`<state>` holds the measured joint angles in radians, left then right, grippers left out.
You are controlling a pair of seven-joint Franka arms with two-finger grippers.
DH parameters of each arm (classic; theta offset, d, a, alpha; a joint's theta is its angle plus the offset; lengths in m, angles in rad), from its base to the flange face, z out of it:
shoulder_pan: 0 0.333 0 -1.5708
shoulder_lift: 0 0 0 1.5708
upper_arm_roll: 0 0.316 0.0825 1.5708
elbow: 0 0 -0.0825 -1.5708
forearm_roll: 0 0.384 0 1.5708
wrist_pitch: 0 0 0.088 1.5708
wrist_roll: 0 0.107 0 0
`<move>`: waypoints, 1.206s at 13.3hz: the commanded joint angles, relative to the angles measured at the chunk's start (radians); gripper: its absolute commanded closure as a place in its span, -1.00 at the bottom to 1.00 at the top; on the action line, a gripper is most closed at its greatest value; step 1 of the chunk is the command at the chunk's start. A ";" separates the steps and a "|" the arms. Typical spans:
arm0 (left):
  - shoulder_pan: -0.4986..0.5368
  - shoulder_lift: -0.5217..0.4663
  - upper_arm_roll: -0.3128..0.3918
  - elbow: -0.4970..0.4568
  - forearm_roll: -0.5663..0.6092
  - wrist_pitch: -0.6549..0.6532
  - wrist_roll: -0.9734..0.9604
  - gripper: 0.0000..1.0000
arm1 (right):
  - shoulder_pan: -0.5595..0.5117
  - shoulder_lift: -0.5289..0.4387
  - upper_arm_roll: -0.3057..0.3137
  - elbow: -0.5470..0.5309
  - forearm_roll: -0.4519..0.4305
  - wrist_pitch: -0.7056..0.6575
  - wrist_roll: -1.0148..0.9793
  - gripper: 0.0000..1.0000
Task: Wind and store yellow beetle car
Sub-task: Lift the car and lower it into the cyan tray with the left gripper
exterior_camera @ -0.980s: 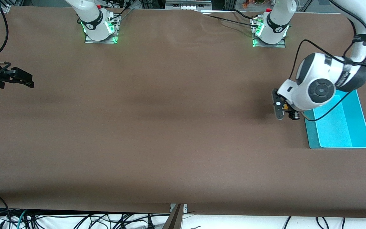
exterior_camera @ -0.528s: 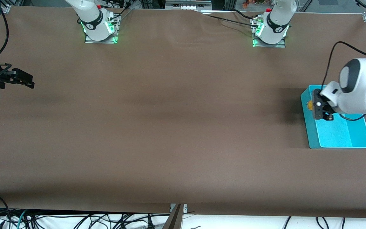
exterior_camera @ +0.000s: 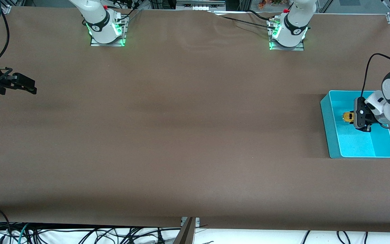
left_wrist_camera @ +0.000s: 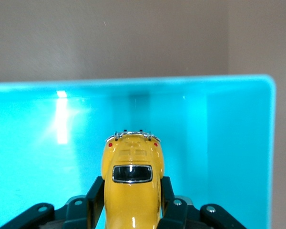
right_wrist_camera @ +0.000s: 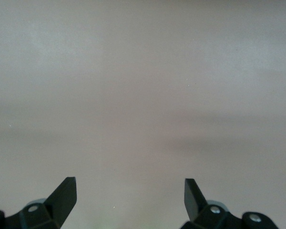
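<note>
Even overhead light; a white glare streak on the teal bin point(left_wrist_camera: 62, 124); soft shadow bands cross the counter point(exterior_camera: 181, 115).

Left gripper point(exterior_camera: 356, 117) clamped, right gripper point(exterior_camera: 29, 88) spread

Holding the yellow beetle car point(exterior_camera: 348, 117) in the left gripper point(exterior_camera: 354, 117) over the teal bin point(exterior_camera: 330, 135); right gripper point(exterior_camera: 29, 86) waiting at the table's point(exterior_camera: 181, 135) end.

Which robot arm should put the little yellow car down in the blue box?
Probably the left: the left gripper already holds the yellow beetle car over the blue box. The right gripper waits open at the right arm's end.
</note>
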<state>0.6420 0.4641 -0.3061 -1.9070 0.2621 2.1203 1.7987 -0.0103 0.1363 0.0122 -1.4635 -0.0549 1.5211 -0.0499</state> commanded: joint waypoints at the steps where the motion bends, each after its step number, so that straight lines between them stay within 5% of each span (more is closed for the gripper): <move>1: 0.041 0.054 -0.016 0.002 0.022 0.055 0.050 0.63 | -0.005 -0.012 0.003 -0.011 0.015 -0.002 0.010 -0.99; 3: 0.051 0.061 -0.018 -0.009 0.022 0.073 0.057 -0.08 | -0.005 -0.012 0.003 -0.009 0.015 -0.002 0.012 -0.99; 4: 0.051 0.061 -0.019 -0.007 0.022 0.073 0.065 -0.96 | -0.005 -0.012 0.003 -0.009 0.015 -0.001 0.012 -0.99; 9: 0.042 0.010 -0.031 0.006 0.016 0.011 0.028 -1.00 | -0.005 -0.012 0.003 -0.009 0.015 -0.001 0.012 -0.99; 16: 0.042 -0.087 -0.233 0.149 0.003 -0.342 -0.384 -1.00 | -0.005 -0.012 0.003 -0.009 0.014 0.002 0.010 -0.99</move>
<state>0.6794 0.3850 -0.4813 -1.8210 0.2619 1.8727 1.5293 -0.0103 0.1363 0.0122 -1.4638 -0.0545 1.5217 -0.0496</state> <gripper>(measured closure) 0.000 0.000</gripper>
